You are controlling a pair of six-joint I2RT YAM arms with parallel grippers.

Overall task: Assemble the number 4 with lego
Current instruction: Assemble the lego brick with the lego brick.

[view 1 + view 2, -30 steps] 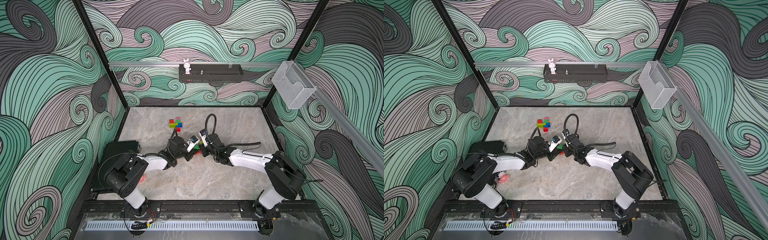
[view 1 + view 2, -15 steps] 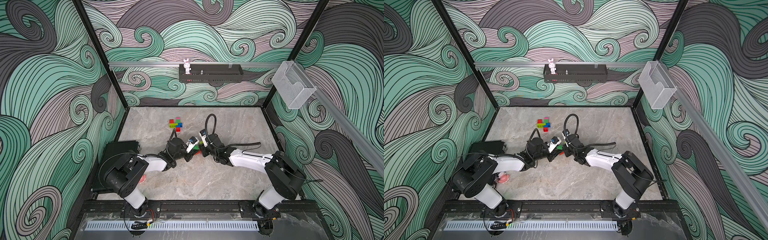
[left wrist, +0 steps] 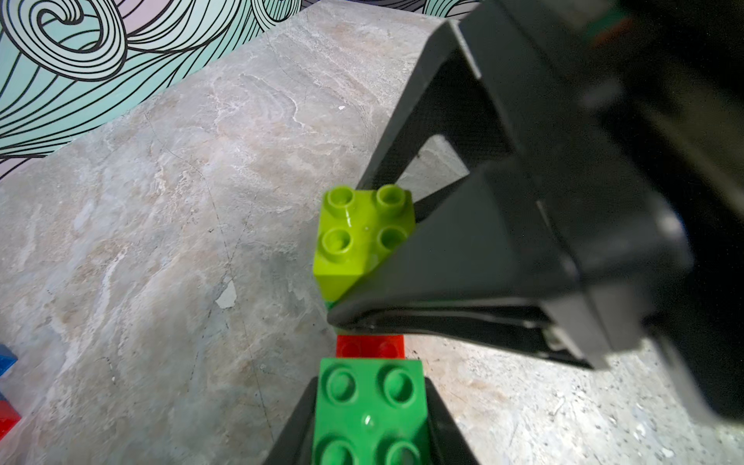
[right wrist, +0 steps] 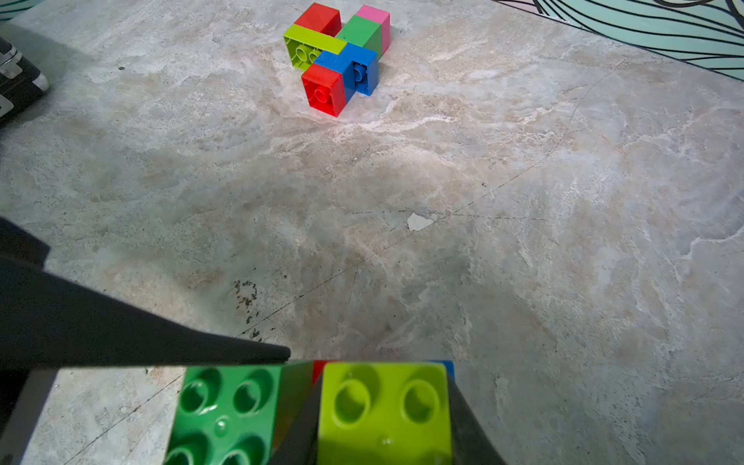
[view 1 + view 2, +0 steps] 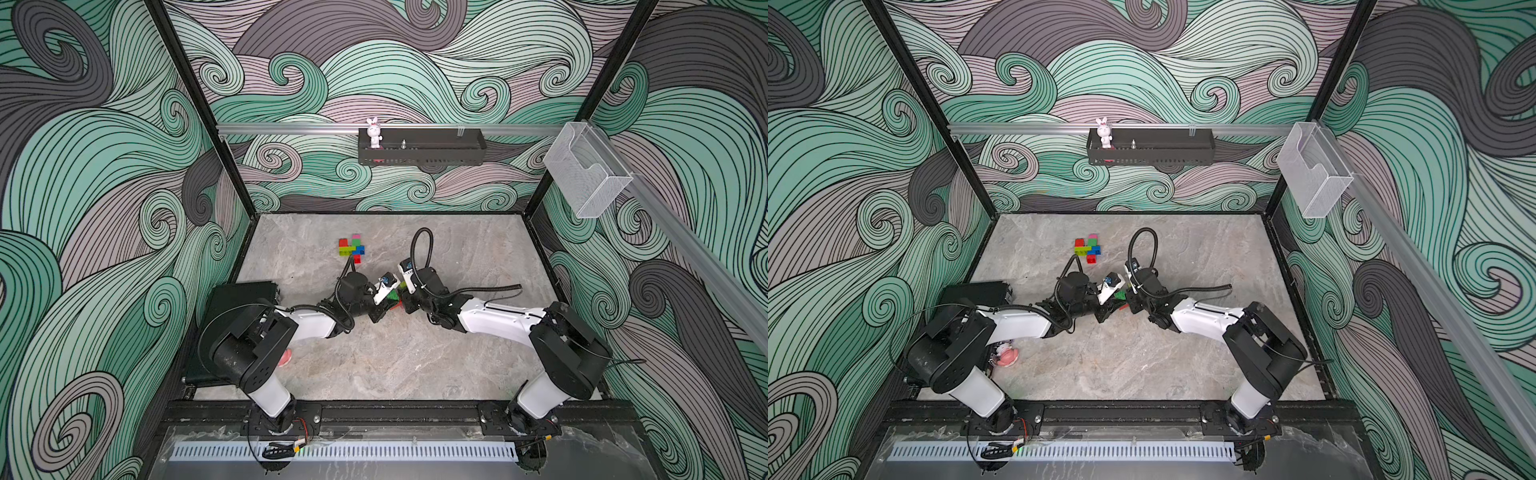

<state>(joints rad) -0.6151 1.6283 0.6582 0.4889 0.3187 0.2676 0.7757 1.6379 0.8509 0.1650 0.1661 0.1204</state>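
The lego shows as two held bricks and a built cluster. My left gripper (image 3: pixel 370 406) is shut on a dark green brick (image 3: pixel 368 402), with a red brick (image 3: pixel 370 347) showing just beyond it. My right gripper (image 4: pixel 384 406) is shut on a lime brick (image 4: pixel 384 406). The dark green brick (image 4: pixel 225 406) sits right beside it, and slivers of red and blue show behind. Both grippers meet mid-table in both top views, left gripper (image 5: pixel 383 302), right gripper (image 5: pixel 402 297). A joined cluster of red, lime, green, blue and pink bricks (image 5: pixel 352 248) (image 5: pixel 1088 248) (image 4: pixel 338 56) lies farther back.
A black box (image 5: pixel 237 299) sits at the table's left edge. A small pink object (image 5: pixel 1008 356) lies by the left arm's base. On the back wall a shelf (image 5: pixel 422 151) carries a white rabbit figurine (image 5: pixel 374 132). A clear bin (image 5: pixel 586 174) hangs at right.
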